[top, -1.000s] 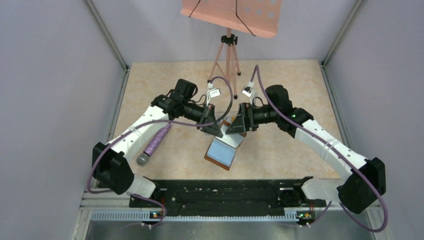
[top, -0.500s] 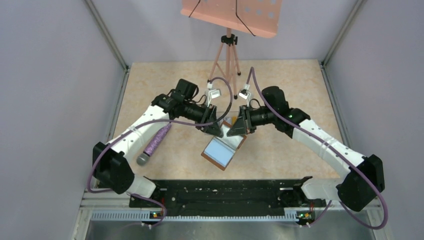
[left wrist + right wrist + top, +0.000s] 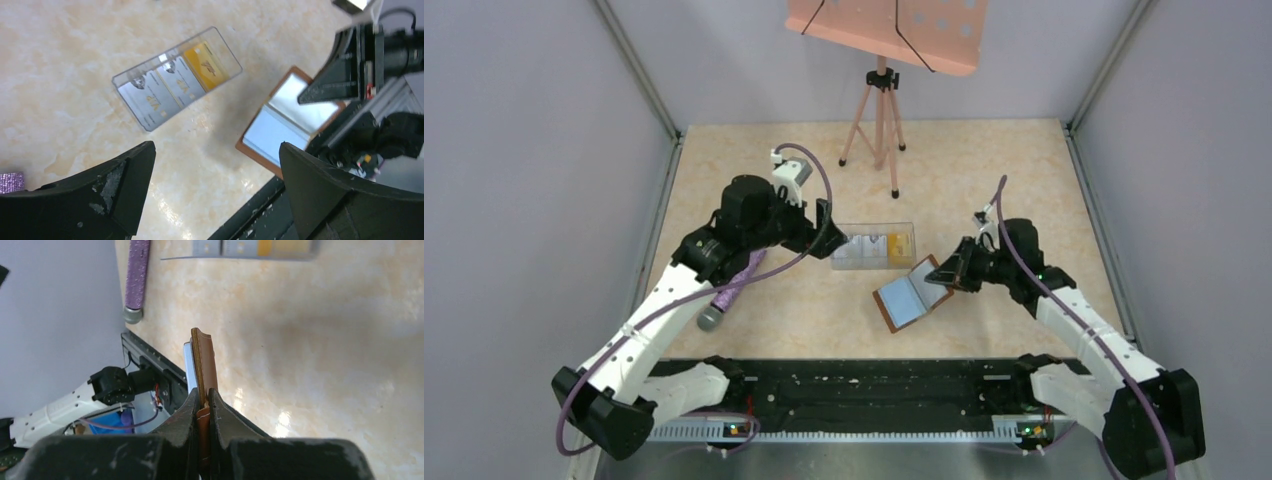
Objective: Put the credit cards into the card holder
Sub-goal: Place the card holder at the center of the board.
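The card holder (image 3: 909, 299), a brown leather wallet, hangs open with its pale clear pockets facing up. My right gripper (image 3: 951, 271) is shut on its right edge and holds it tilted just above the table. In the right wrist view the leather edge (image 3: 204, 357) stands upright between that gripper's (image 3: 204, 399) closed fingers. The credit cards (image 3: 175, 84), two pale grey sets and one orange-yellow set (image 3: 206, 66), lie in a clear box (image 3: 874, 246) left of the wallet. My left gripper (image 3: 824, 232) hovers at the box's left end, open and empty (image 3: 216, 150).
A purple glittery microphone (image 3: 734, 285) lies at the left under my left arm. A pink music stand on a tripod (image 3: 881, 110) is at the back. A black rail (image 3: 864, 385) runs along the near edge. Grey walls close both sides.
My left gripper let go of the card holder, opened wide and drew back to the left. My right gripper shut on the card holder and carried it to the right, uncovering the clear box.
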`<state>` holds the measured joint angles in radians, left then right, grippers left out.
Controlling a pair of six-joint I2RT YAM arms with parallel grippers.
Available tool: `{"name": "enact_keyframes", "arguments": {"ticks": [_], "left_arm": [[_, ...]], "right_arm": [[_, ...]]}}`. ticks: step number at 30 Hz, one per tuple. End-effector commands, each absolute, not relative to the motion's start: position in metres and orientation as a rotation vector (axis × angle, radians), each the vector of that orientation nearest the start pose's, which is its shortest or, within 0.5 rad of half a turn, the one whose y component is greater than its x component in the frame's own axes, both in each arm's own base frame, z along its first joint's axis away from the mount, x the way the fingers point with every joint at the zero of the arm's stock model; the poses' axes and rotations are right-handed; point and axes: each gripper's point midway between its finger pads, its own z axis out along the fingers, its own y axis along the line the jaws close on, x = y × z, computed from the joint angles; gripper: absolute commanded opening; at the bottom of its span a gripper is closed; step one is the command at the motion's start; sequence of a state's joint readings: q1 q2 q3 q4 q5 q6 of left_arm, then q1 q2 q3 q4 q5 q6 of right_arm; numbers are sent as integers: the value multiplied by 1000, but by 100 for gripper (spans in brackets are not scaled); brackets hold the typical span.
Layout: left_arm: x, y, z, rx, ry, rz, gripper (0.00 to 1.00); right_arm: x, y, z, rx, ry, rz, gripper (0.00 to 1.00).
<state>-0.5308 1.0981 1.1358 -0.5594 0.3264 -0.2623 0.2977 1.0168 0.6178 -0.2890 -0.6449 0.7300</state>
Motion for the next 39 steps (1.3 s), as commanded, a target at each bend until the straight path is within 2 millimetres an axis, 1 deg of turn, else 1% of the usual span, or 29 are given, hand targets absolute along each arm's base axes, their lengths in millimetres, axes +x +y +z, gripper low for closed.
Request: {"name": "enact_keyframes", "arguments": {"ticks": [1, 2, 4, 7, 11, 14, 15, 17, 18, 19, 21, 22, 23, 26, 29, 33, 37, 39], "left_arm": [[282, -204, 285, 217, 1976, -712, 99], [283, -205, 285, 204, 1968, -726, 99], [281, -212, 284, 266, 1956, -758, 99], [282, -219, 273, 272, 2016, -786, 99], [273, -239, 262, 366, 2062, -901, 99], [268, -250, 250, 389, 2102, -980, 99], [266, -253, 245, 398, 2113, -998, 99], [264, -256, 235, 406, 2143, -1011, 99], [262, -256, 229, 411, 2157, -1014, 99], [260, -257, 223, 414, 2174, -1018, 99], [256, -259, 210, 421, 2209, -1031, 99], [253, -260, 204, 427, 2230, -1036, 99], [251, -261, 196, 431, 2254, -1037, 99], [244, -263, 177, 451, 2322, -1047, 99], [237, -269, 161, 495, 2396, -1072, 96], [228, -279, 144, 580, 2482, -1100, 93], [223, -285, 125, 625, 2571, -1102, 88], [222, -288, 121, 638, 2588, -1114, 87]], "right_arm": [[216, 189, 133, 365, 2324, 1256, 0], [214, 187, 124, 422, 2318, 1259, 0], [212, 184, 108, 528, 2292, 1268, 0], [217, 172, 91, 632, 2248, 1193, 0], [225, 159, 82, 653, 2206, 1090, 0], [225, 157, 76, 664, 2186, 1085, 0], [224, 155, 72, 676, 2200, 1069, 4], [219, 152, 65, 689, 2239, 1035, 24], [216, 149, 63, 695, 2261, 1002, 36], [213, 144, 60, 711, 2287, 960, 47], [209, 134, 60, 722, 2319, 865, 65], [207, 129, 61, 728, 2329, 824, 71], [206, 125, 63, 729, 2335, 793, 75], [203, 115, 73, 715, 2355, 705, 81], [203, 106, 86, 666, 2370, 630, 82], [209, 104, 109, 558, 2382, 584, 82], [215, 113, 127, 427, 2410, 607, 82], [218, 120, 136, 389, 2416, 640, 80]]}}
